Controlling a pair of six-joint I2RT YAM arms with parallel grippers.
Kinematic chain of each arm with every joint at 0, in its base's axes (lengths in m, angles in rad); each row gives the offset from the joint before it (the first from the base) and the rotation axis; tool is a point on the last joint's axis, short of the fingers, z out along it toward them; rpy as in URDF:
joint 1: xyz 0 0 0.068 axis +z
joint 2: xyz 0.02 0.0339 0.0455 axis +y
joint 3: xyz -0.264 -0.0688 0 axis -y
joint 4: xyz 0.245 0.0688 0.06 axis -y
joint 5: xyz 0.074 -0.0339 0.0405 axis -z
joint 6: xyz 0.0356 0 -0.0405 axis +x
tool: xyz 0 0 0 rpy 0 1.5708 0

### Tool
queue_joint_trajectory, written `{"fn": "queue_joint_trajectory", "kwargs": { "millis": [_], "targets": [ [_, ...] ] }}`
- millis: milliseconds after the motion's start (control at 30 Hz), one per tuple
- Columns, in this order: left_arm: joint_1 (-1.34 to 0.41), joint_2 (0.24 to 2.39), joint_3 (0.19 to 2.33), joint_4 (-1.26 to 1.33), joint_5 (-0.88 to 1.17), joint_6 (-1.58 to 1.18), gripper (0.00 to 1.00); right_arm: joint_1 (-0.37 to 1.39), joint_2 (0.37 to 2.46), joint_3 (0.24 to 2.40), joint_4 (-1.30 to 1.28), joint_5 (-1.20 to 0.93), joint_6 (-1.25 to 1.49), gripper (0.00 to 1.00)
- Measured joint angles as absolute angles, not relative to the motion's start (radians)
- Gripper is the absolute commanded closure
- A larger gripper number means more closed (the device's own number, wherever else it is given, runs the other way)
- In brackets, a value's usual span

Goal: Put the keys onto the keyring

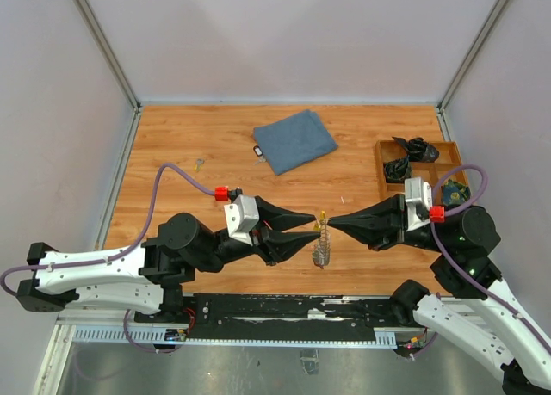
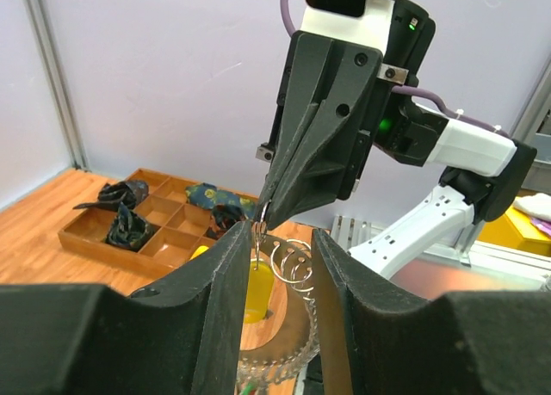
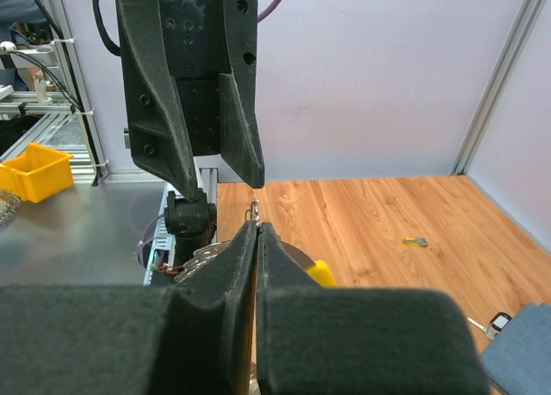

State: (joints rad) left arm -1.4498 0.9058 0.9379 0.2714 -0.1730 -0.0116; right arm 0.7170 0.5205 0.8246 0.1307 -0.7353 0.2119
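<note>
Keyring (image 1: 322,247) hanging vertically, right gripper (image 1: 331,224) pinching its top, left gripper (image 1: 315,228) parted

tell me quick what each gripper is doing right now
left gripper: open, its fingers either side of the keyring, holding nothing
right gripper: closed, pinching the top of the keyring

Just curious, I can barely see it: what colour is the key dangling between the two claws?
Yellow key, clearest in the left wrist view.
</note>
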Motion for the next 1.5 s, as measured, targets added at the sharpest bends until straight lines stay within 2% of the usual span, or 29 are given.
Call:
{"fn": "queue_joint_trajectory", "kwargs": {
  "millis": [333,967,1100,1233,1400,1500],
  "targets": [
    [-1.450,0.922,0.921,0.317,-0.188,-0.042,0.61,0.717,0.511,0.841,0.133,-0.760,0.209,0.99],
    [-1.450,0.954,0.921,0.337,-0.200,-0.062,0.77,0.717,0.510,0.841,0.138,-0.785,0.210,0.99],
    [-1.450,0.962,0.921,0.337,-0.199,-0.066,0.85,0.717,0.510,0.841,0.138,-0.786,0.210,0.99],
    [-1.450,0.968,0.921,0.339,-0.196,-0.073,0.99,0.717,0.510,0.841,0.138,-0.785,0.209,0.99],
    [-1.451,0.968,0.921,0.340,-0.191,-0.076,0.99,0.717,0.509,0.841,0.138,-0.785,0.208,0.99],
    [-1.451,0.968,0.922,0.337,-0.191,-0.076,1.00,0.717,0.509,0.844,0.130,-0.785,0.202,0.87]
  ]
}}
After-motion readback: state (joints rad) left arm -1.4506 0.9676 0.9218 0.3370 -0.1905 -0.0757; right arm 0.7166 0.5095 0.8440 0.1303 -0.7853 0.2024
